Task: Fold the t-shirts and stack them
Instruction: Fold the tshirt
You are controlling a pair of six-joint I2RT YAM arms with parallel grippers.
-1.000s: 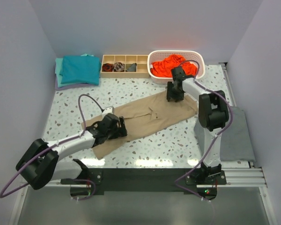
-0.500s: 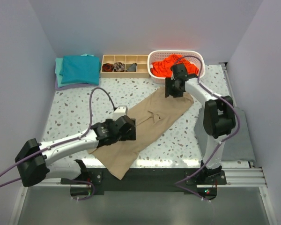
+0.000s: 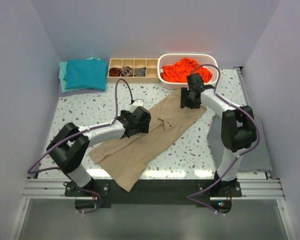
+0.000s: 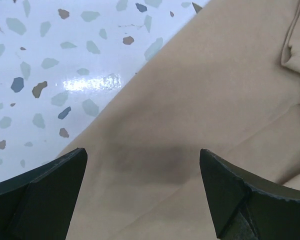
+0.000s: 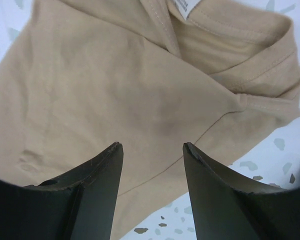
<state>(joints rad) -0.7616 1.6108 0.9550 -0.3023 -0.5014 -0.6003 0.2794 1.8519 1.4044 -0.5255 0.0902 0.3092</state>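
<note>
A tan-khaki t-shirt (image 3: 150,132) lies folded lengthwise in a long diagonal strip on the speckled table, from near front left to far right. My left gripper (image 3: 140,120) hovers open over its left-middle part; the cloth (image 4: 205,115) fills the left wrist view between my open fingers. My right gripper (image 3: 190,97) is open over the shirt's far end by the collar (image 5: 225,40). Folded teal shirts (image 3: 83,74) are stacked at the back left. An orange-red shirt (image 3: 185,70) lies crumpled in the white basket (image 3: 213,75).
A wooden divider tray (image 3: 134,70) with small dark rolled socks stands at the back between the teal stack and the basket. A flat dark grey cloth (image 3: 255,145) lies at the right edge. The shirt's near end hangs over the table's front edge (image 3: 127,182).
The tan shirt has swung and slid towards the front edge. My left gripper has moved away from the near left to the shirt's middle. My right gripper has risen slightly at the collar end.
</note>
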